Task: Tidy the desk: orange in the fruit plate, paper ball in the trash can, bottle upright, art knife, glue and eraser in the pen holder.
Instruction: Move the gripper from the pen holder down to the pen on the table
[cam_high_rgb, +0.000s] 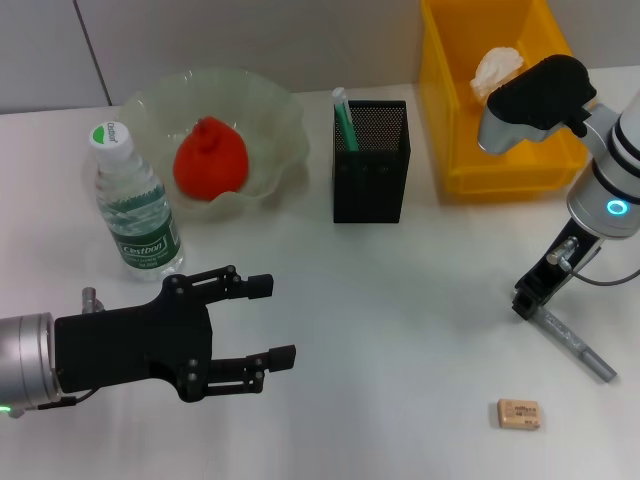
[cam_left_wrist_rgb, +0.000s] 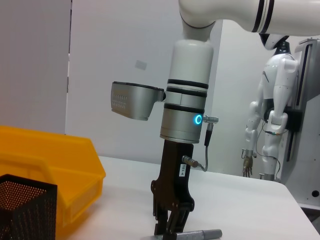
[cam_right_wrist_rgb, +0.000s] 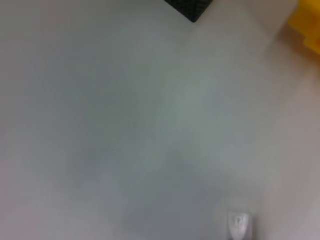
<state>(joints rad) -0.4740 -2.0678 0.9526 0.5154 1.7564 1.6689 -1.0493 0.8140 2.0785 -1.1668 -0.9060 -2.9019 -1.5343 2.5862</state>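
Right gripper (cam_high_rgb: 528, 303) is down on the desk, clamped on the grey art knife (cam_high_rgb: 575, 346) — eraser (cam_high_rgb: 519, 414) lies near. Left gripper (cam_high_rgb: 272, 321) hovers spread wide, below the upright bottle (cam_high_rgb: 132, 200).

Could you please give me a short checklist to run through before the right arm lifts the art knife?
1. Right gripper down at one end of the art knife on the table: ok.
2. Fingers actually clamped on the knife: ok.
3. Pen holder upright, with room beside the green stick already in it: ok.
4. Left gripper open, hovering at the near left, off the path: ok.
5. Eraser lying apart from the knife: ok.
6. Orange in the fruit plate, bottle upright, paper ball in the trash can: ok.
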